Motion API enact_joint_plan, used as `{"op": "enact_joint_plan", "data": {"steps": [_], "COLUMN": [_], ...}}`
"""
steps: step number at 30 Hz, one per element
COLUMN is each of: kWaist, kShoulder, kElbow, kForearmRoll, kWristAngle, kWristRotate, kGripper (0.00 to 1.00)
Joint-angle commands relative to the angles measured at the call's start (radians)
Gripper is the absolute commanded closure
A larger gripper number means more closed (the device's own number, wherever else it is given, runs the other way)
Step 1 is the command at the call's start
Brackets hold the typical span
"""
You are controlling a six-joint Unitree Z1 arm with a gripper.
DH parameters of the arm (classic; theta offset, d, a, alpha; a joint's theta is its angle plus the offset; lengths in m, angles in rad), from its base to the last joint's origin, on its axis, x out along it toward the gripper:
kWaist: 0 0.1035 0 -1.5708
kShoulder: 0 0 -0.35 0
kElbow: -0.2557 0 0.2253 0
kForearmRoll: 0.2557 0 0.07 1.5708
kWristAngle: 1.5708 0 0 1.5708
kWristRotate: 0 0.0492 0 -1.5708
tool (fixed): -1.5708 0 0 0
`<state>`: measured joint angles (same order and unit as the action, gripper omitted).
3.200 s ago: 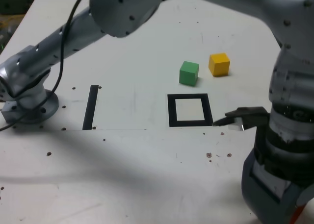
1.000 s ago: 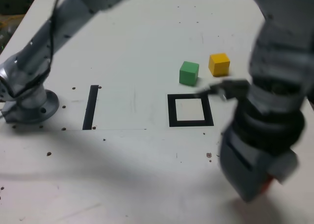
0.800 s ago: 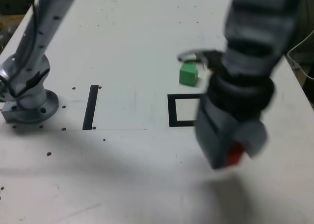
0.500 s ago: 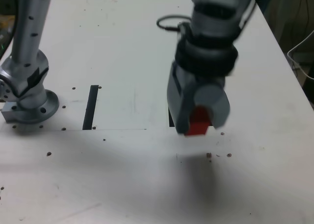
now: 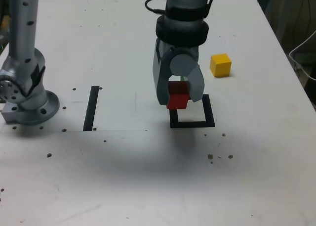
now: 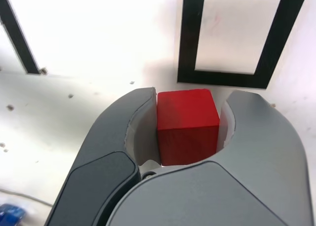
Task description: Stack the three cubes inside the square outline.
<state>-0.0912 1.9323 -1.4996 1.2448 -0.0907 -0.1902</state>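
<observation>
At the far left of the exterior view the arm's base sits bolted to the white table, its lower edge partly cut off by the frame's left border. Just right of it, in the middle left, lies a straight black tape strip. The wrist view shows that strip only as a slanted piece, cut off at the picture's edge.

In the centre of the exterior view the gripper hangs over the table with its jaws pressed against the 2 sides of the red cube, which is held clear of the surface. It hovers at the upper left corner of the square outline, hiding that corner and much of the left bar. The wrist view gives what the exterior view cannot: the red cube fills the gap between the 2 grey fingers, and the square outline shows all 4 bars and its white inside, with 1 end cut by the picture's edge.

The green cube is almost wholly hidden behind the gripper in the exterior view; only a faint green sliver can be made out, and the wrist view does not show it.

In the upper right the yellow cube rests alone on the table, well apart from the outline; the wrist view misses it.

No writing or label can be read anywhere.
</observation>
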Motion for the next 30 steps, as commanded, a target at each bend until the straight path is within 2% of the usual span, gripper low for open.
{"op": "enact_joint_plan", "data": {"steps": [1, 7, 14, 30], "kWaist": [0.012, 0.022, 0.028, 0.084], "kShoulder": [-0.019, -0.028, -0.014, 0.04], "kElbow": [0.036, 0.095, 0.117, 0.103], "kForearmRoll": [-0.039, -0.139, -0.214, -0.229], "kWristAngle": [-0.004, -0.017, -0.004, 0.011], "kWristRotate": [0.004, 0.005, 0.026, 0.083], "kGripper": [0.84, 0.84, 0.84, 0.82]}}
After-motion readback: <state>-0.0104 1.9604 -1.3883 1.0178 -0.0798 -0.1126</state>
